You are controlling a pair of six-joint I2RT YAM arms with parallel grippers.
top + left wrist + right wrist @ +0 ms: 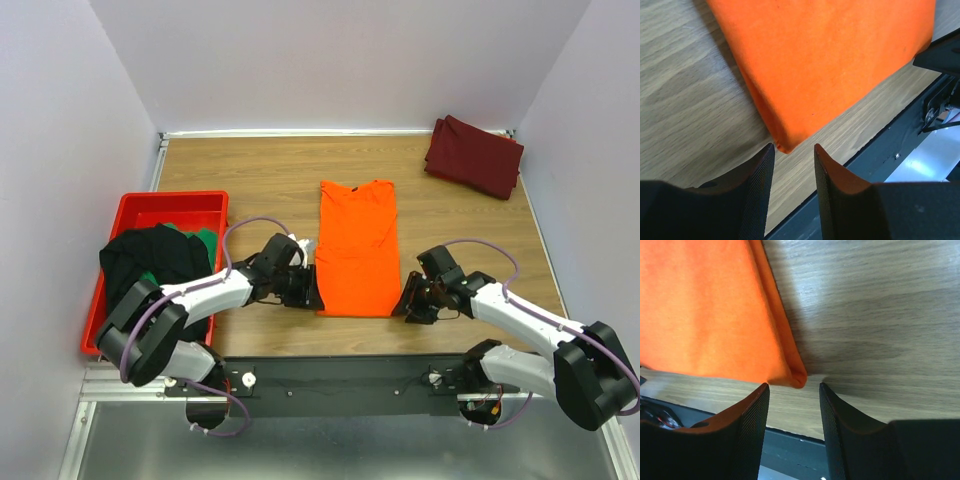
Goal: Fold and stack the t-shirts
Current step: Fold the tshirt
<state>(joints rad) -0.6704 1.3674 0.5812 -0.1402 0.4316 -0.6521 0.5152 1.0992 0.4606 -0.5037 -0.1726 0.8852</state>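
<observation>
A red bin (135,205) holds black and green shirts (150,258). The orange shirt (357,255) lies folded flat. The left gripper (794,150) and right gripper (794,387) are open, empty.

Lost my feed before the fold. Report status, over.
Left gripper open at near-left corner. Right gripper open at near-right corner. Orange t-shirt flat, sides folded in. Nothing in the way.

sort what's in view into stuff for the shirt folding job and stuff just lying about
Job: bright orange cloth t-shirt; folded dark maroon cloth t-shirt; crumpled black cloth t-shirt; green cloth t-shirt.
Just there: red plastic bin; wooden table.
</observation>
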